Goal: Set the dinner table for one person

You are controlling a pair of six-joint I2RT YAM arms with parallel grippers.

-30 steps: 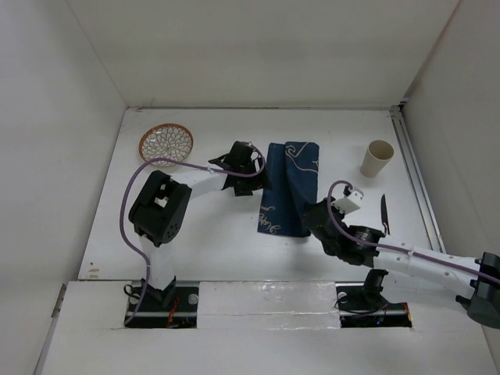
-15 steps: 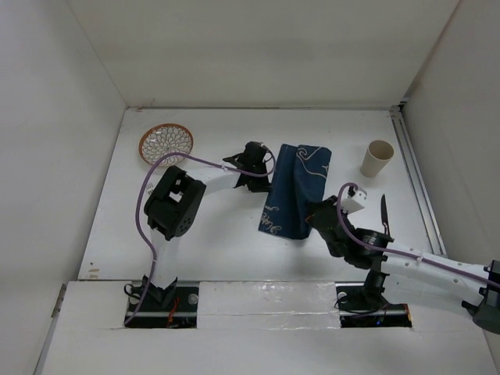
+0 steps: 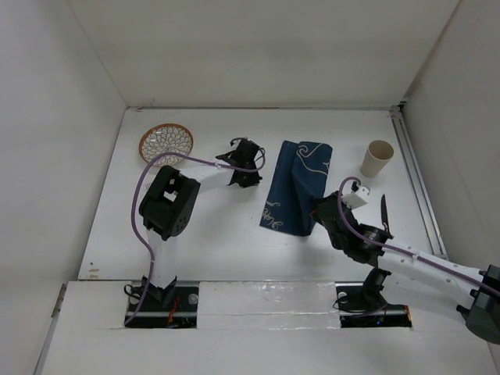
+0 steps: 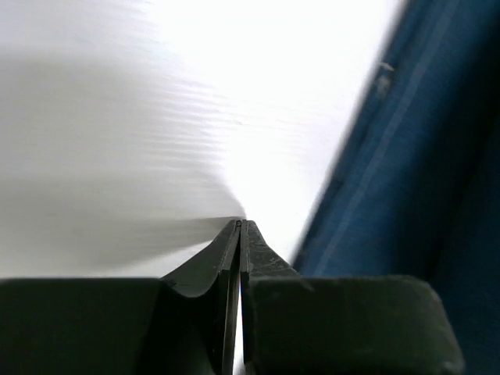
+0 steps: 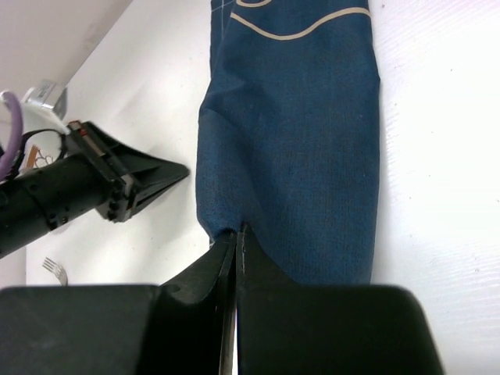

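A dark blue cloth mat (image 3: pixel 298 186) with cream line patterns lies folded and bunched on the white dinner table (image 3: pixel 211 230). My right gripper (image 3: pixel 315 212) is shut on the mat's near edge; in the right wrist view the fabric (image 5: pixel 301 148) puckers at the closed tips (image 5: pixel 238 231). My left gripper (image 3: pixel 248 173) sits left of the mat, shut and empty. Its tips (image 4: pixel 241 223) rest just above bare table, with the mat (image 4: pixel 414 156) a short gap to the right. The right wrist view also catches the left gripper (image 5: pixel 152 181).
A patterned orange-rimmed plate (image 3: pixel 166 143) is at the back left. At the back right stands a beige cup (image 3: pixel 378 158). A black knife (image 3: pixel 383 212) lies behind the right arm. Fork tines (image 5: pixel 53 268) show at the left edge of the right wrist view. White walls enclose the table.
My left gripper shut with nothing in it and drew back left, away from the mat. The right gripper stayed shut on the mat's near edge, and the mat shifted and slanted.
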